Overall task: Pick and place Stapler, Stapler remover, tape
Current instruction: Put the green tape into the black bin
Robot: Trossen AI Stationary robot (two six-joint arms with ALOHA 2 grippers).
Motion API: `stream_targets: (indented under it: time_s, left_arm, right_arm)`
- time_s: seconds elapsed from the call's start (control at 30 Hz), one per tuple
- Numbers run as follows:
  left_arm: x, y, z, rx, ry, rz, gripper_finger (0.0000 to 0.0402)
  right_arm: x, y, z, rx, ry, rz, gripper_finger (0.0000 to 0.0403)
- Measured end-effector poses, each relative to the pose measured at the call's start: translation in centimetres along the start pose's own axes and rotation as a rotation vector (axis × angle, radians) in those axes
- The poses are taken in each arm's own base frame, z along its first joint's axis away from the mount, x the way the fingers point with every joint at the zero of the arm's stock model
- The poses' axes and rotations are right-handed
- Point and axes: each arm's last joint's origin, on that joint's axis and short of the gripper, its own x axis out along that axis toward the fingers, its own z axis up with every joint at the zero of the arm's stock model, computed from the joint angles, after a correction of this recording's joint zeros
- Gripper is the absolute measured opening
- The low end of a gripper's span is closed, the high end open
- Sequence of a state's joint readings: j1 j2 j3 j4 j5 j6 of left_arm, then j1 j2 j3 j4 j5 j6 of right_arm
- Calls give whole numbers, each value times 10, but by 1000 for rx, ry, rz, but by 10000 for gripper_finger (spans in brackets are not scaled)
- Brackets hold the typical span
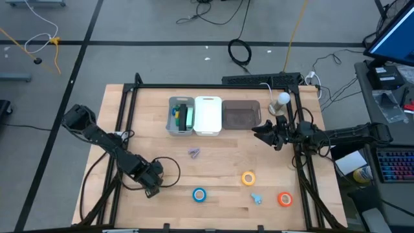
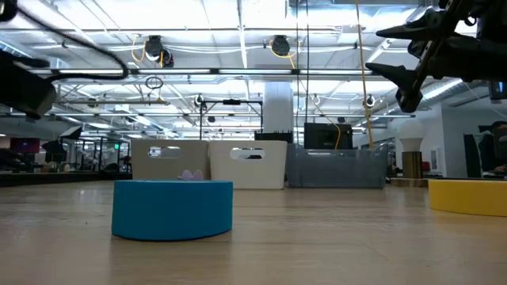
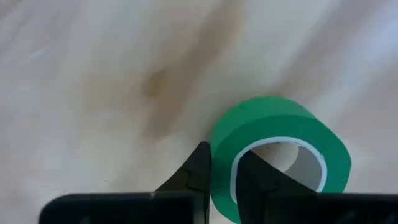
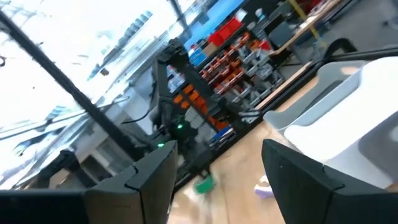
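L claw (image 3: 222, 180) pinching green tape (image 3: 280, 155) wall; R claw (image 1: 266, 134) open.

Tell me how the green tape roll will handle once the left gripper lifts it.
The left gripper pinches the green tape roll through one wall only, so it may pivot or swing. It looks small and hollow, probably light. If dropped on edge, its round shape would likely let it roll.

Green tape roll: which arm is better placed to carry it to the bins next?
The left arm. Its left gripper is shut on the wall of the green tape roll, one finger inside the hole. The right gripper hangs open and empty beside the grey bin.
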State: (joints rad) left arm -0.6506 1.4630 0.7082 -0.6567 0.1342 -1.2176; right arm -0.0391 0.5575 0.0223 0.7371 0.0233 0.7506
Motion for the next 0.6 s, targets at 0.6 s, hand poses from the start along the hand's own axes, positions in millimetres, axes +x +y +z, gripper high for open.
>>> stream_targets:
  time_s: [0.6]
  left_arm:
    - [-97, 0, 61, -65, -748, -532, 39]
  right_arm:
    - [-1, 5, 10, 19, -193, -49, 226]
